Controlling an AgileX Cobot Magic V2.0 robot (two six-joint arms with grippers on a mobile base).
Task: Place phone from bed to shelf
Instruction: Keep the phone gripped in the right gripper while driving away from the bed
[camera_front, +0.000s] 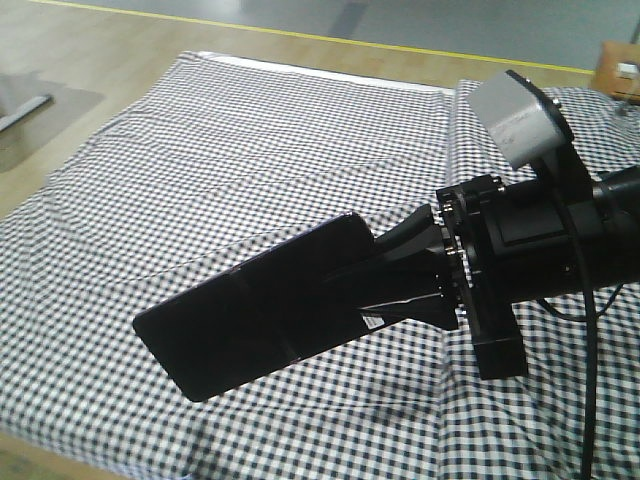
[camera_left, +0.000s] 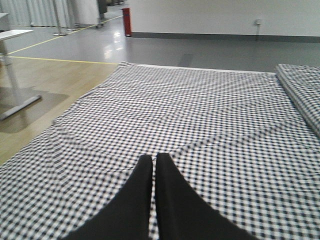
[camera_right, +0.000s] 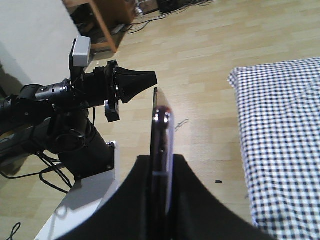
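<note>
The phone (camera_front: 250, 320), a thin glossy black slab, hangs tilted above the gingham bed (camera_front: 200, 150), and my right gripper (camera_front: 372, 275) is shut on its right end. In the right wrist view the phone (camera_right: 162, 117) stands edge-on between the two black fingers (camera_right: 135, 200) of the right gripper (camera_right: 161, 161). My left gripper (camera_left: 154, 161) is shut with nothing in it, over the floor in front of the bed (camera_left: 210, 100). The right wrist view also shows the left gripper (camera_right: 149, 78) on its arm, beside the phone's far end. The shelf is out of view.
Wooden floor lies beyond the bed's corner (camera_right: 280, 140). The robot's white base (camera_right: 75, 200) is below left. A brown wooden furniture piece (camera_right: 105, 25) stands at the back. A metal table leg (camera_left: 20, 105) stands left of the bed, and a folded gingham roll (camera_left: 300, 95) lies on the right.
</note>
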